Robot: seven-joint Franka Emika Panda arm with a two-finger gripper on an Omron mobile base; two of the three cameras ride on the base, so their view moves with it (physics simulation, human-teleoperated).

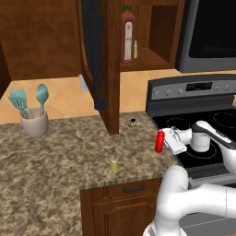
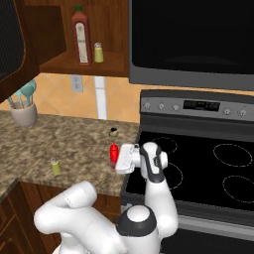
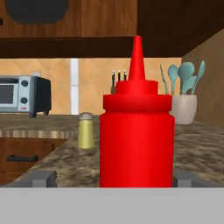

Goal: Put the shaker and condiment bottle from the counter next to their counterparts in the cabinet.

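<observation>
Cabinet [image 1: 110,69] door open; tall sauce bottle [image 1: 128,34], slim shaker [image 1: 135,49] on shelf. Counter [image 1: 60,156]: condiment bottle [image 1: 160,141] upright at right edge by stove [image 1: 203,115], between spread gripper [image 3: 114,177] fingers, ungripped. Shaker [image 1: 114,164] near front edge.

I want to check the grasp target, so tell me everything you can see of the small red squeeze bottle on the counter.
The small all-red squeeze bottle looks like smooth plastic: a straight cylindrical body, a slightly narrower collar, a stepped shoulder and a pointed cone nozzle. It stands upright on the speckled brown granite counter, near the edge beside the black stovetop. The open two-finger gripper is level with it, one dark fingertip either side of its base; contact cannot be confirmed.
</observation>
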